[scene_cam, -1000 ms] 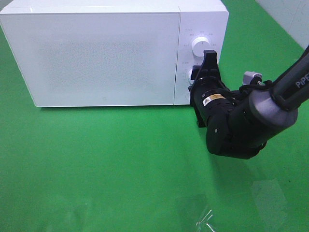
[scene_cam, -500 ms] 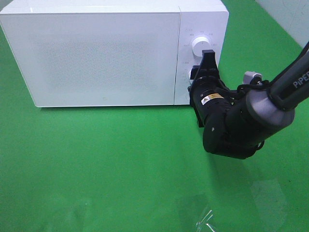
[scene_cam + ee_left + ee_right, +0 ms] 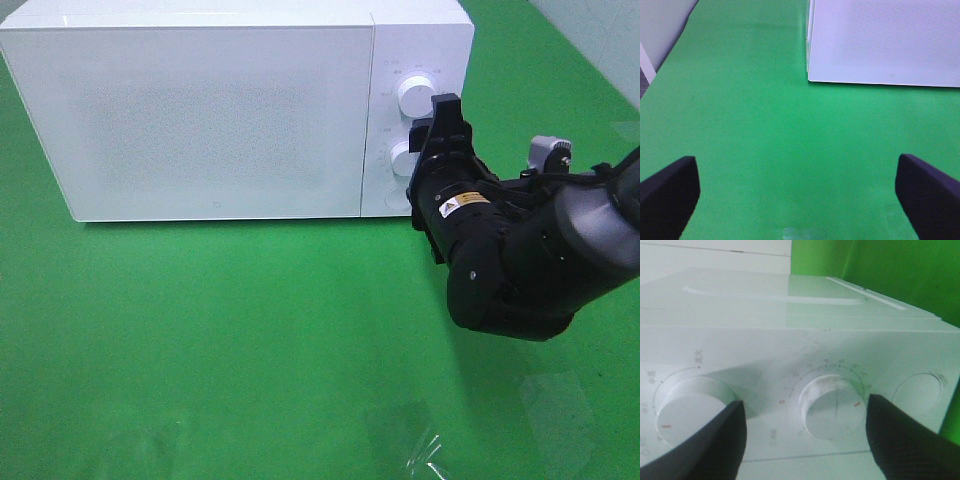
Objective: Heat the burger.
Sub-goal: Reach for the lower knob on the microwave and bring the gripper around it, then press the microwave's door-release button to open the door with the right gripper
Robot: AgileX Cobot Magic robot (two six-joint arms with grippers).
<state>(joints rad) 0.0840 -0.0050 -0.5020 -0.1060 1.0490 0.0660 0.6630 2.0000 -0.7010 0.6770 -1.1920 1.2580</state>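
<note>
The green desk (image 3: 250, 340) lay broad and open from the foot of the microwave (image 3: 200, 110) down to the front edge, and along the left edge too. The white microwave stood at the back of the desk, running from the back left corner past the middle. Its door (image 3: 210, 120) was shut, and the frosted front let nothing inside show. I could not see the burger anywhere and could not tell where it was.

The right arm (image 3: 530, 260), black and bulky, reached in from the right edge, its wrist bent toward the back. It blocked the strip of desk in front of the control panel (image 3: 385, 60) and hid the panel's lowest part.

The right gripper (image 3: 805, 407) pointed straight at the panel, jaws parted and gripping nothing. The lower knob (image 3: 832, 405) sat between its fingers (image 3: 715, 440). I could not tell whether they touched it. The upper knob (image 3: 414, 93) stood free just beside them.

The left gripper (image 3: 797, 195) hung over bare green near the left edge, spread wide and empty, facing the microwave's near corner.

Near the front edge something clear and shiny (image 3: 425, 450) lay flat, too faint to name.
</note>
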